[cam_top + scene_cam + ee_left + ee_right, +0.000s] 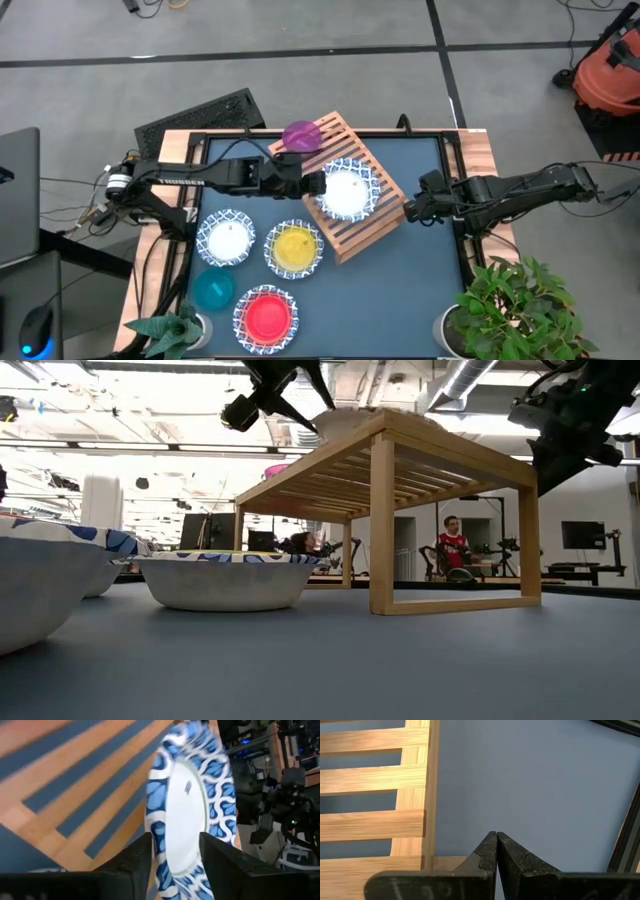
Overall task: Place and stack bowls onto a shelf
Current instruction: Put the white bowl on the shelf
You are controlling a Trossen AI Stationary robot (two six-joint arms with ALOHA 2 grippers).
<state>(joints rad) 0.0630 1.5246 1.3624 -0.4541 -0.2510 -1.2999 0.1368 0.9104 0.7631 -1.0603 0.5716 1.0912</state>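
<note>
The light-wood slatted shelf (pixel 345 215) stands aslant in the middle of the blue table. A purple bowl (pixel 301 135) sits on its far corner. My left gripper (pixel 320 185) reaches in from the table's left and is opening on a white dish with a blue patterned rim (pixel 348 192) over the shelf top; the dish also shows in the left wrist view (pixel 185 815). My right gripper (pixel 408 212) is shut and empty just off the shelf's right corner, its tips (pixel 496 840) over bare tabletop. My left gripper is letting go of the left part of the dish's rim (pixel 159 840), one finger inside the dish and one under its outer wall. The fingers come aslant from the table's left. The dish is over the slats; whether it rests on them I cannot tell.
On the table's near left stand an empty patterned dish (pixel 225 240), a patterned dish with the yellow bowl (pixel 294 248), the teal bowl (pixel 212 290) and a patterned dish with the red bowl (pixel 266 316). Potted plants (pixel 520 300) stand at both near corners. A person (pixel 453 545) sits far behind.
</note>
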